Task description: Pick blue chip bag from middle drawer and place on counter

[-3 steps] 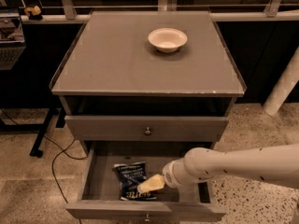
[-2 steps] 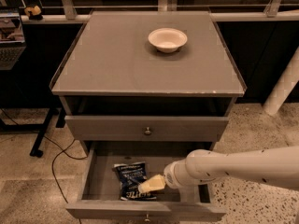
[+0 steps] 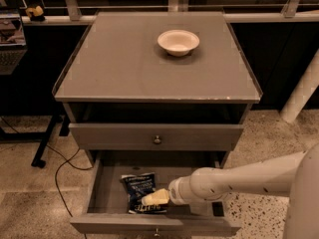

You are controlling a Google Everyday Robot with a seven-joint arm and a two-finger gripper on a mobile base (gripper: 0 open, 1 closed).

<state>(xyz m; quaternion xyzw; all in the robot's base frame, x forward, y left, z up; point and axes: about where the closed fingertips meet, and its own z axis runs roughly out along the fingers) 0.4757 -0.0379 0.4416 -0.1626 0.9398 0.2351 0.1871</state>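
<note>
Gripper (image 3: 152, 198) low inside open middle drawer (image 3: 105, 195), tip over right edge of blue chip bag (image 3: 136, 187); grip state impossible to tell. Bag flat on drawer floor, left of centre. White bowl (image 3: 178, 42) on counter (image 3: 124, 71), toward back

Arm (image 3: 239, 180) stretches leftward, gripper (image 3: 154, 198) low at centre.

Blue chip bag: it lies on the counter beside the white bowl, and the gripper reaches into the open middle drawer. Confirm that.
Not quite. The camera view shows the blue chip bag in the open middle drawer, not on the counter beside the white bowl. The gripper does reach into that drawer, over the bag.
</note>
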